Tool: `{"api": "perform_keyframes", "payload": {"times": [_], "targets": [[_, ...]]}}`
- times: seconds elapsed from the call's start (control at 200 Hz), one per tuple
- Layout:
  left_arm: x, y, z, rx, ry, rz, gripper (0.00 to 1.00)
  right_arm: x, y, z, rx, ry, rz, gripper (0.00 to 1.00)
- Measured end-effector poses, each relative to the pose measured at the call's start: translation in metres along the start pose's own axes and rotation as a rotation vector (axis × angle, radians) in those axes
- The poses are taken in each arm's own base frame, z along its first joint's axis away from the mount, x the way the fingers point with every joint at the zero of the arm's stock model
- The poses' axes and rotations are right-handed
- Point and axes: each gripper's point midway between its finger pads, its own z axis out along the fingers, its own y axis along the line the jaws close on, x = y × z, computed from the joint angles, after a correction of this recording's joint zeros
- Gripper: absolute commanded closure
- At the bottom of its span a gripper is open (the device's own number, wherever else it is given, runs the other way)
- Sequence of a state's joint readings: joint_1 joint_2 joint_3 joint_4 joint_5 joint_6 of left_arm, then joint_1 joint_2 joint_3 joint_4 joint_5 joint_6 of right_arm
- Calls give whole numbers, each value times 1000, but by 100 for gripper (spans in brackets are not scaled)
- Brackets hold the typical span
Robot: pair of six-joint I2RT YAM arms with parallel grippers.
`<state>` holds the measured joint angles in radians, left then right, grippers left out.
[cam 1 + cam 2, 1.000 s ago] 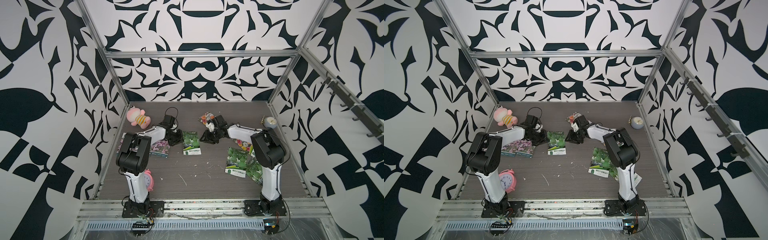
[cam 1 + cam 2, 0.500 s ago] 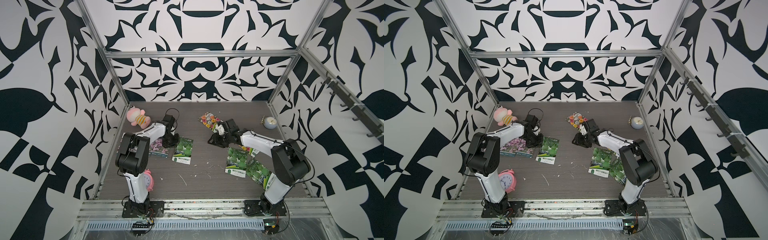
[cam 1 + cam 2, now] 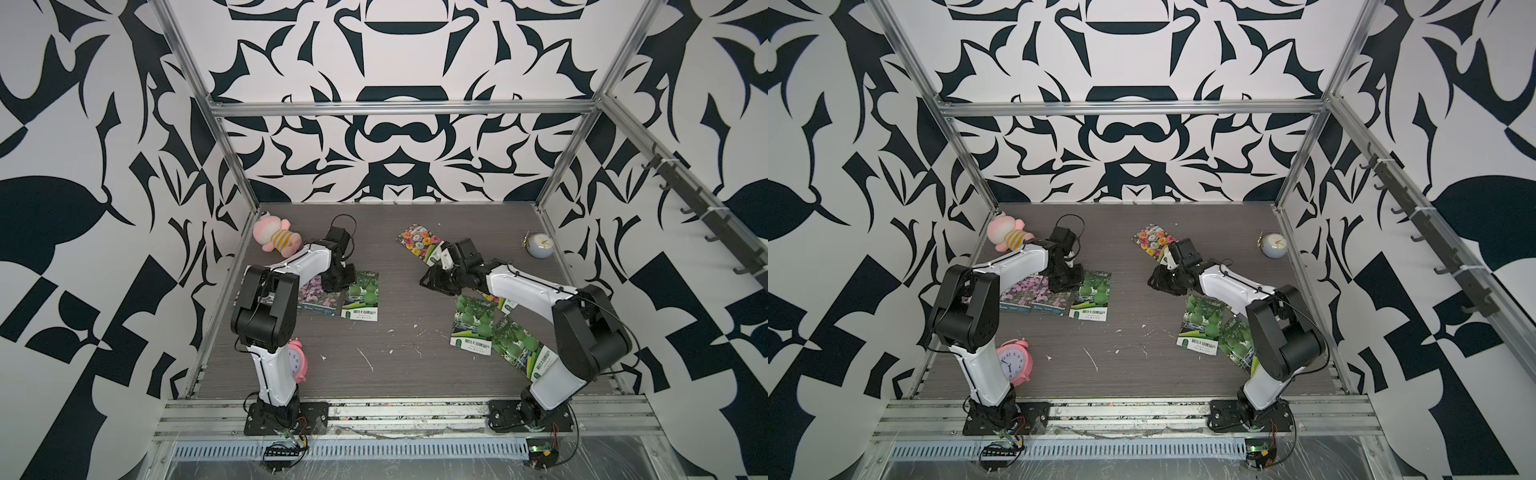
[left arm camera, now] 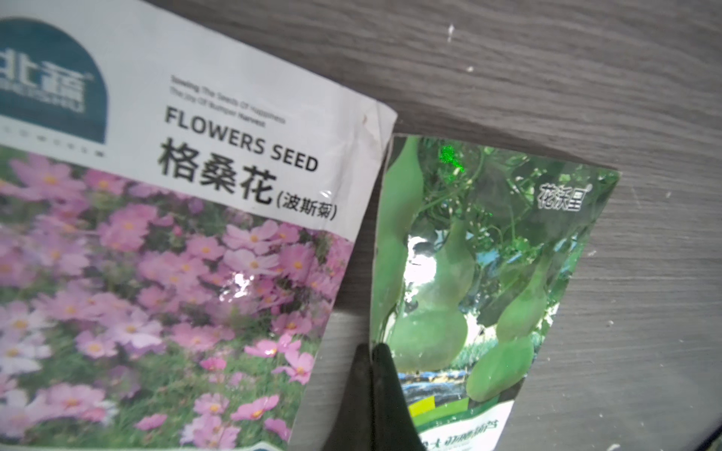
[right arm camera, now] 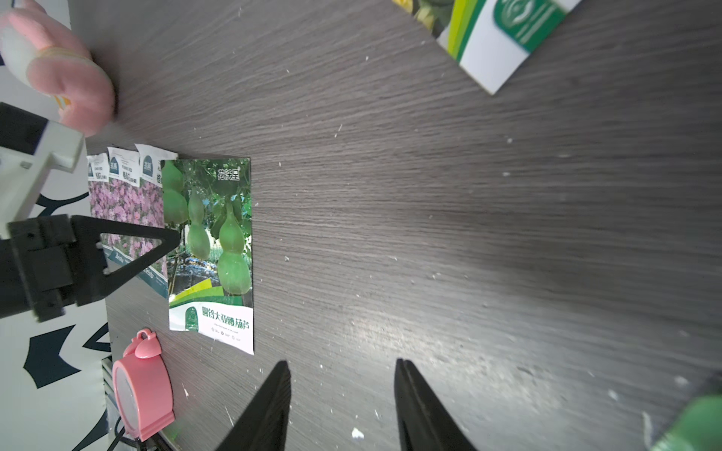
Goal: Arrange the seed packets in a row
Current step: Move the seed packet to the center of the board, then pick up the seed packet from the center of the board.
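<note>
Dark wood-grain tabletop [image 3: 395, 374]: nearest, two loose gourd packets [image 3: 476, 324] overlap on the right arm's side, long axes roughly front-to-back, just nearer than the open, empty right end effector [image 5: 342, 362]. Farther left, the closed left end effector [image 4: 371, 351] sits at the row's gourd packet [image 3: 360, 301] beside purple packets [image 3: 318, 293]. Rearmost, a blooms packet [image 3: 417, 241].
</note>
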<state>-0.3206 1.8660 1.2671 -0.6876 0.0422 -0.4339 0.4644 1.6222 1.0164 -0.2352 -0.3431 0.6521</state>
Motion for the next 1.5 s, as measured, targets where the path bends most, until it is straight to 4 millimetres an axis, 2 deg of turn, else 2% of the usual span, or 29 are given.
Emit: {"api": "perform_keyframes", "payload": {"times": [0.065,0.14,0.255,0.385,0.515,0.585,0.645,0.71,0.74,0.78,0.935,1.04,1.15,1.33,1.4,1.42,1.5], "targets": [[-4,-1,-3,-1,-6,8,79,-1,1,-8,8,-22,-7,51],[-10,-4,-8,-3,-23,15,67,-1,0,-16,21,-38,-12,51],[-15,-6,-14,-3,-33,41,60,1,-8,-25,63,-51,-10,51],[-15,-3,-23,-24,-40,44,50,5,-28,-41,163,-75,-1,50],[-15,-14,-51,38,-109,18,40,3,-54,-68,267,-133,14,42],[-11,-29,-66,92,-148,5,32,4,-71,-82,314,-158,27,39],[-4,-49,-71,128,-163,10,25,9,-86,-91,351,-160,50,37],[5,-81,-69,182,-168,31,16,15,-102,-97,392,-149,72,35],[10,-96,-66,211,-165,44,8,19,-111,-100,409,-143,86,34],[17,-117,-60,264,-158,51,4,23,-119,-104,427,-137,102,33],[50,-194,-24,467,-63,53,5,42,-153,-109,470,-94,186,33],[69,-224,5,513,16,51,6,59,-170,-105,496,-46,225,34],[83,-239,23,529,70,47,7,75,-177,-96,502,10,242,38],[87,-251,19,570,83,40,10,86,-185,-82,503,73,262,45],[89,-253,18,574,91,36,14,87,-185,-80,496,73,263,47],[90,-254,18,575,92,40,19,87,-185,-79,494,72,263,47],[95,-257,20,577,110,37,26,87,-183,-77,479,71,263,49]]}}
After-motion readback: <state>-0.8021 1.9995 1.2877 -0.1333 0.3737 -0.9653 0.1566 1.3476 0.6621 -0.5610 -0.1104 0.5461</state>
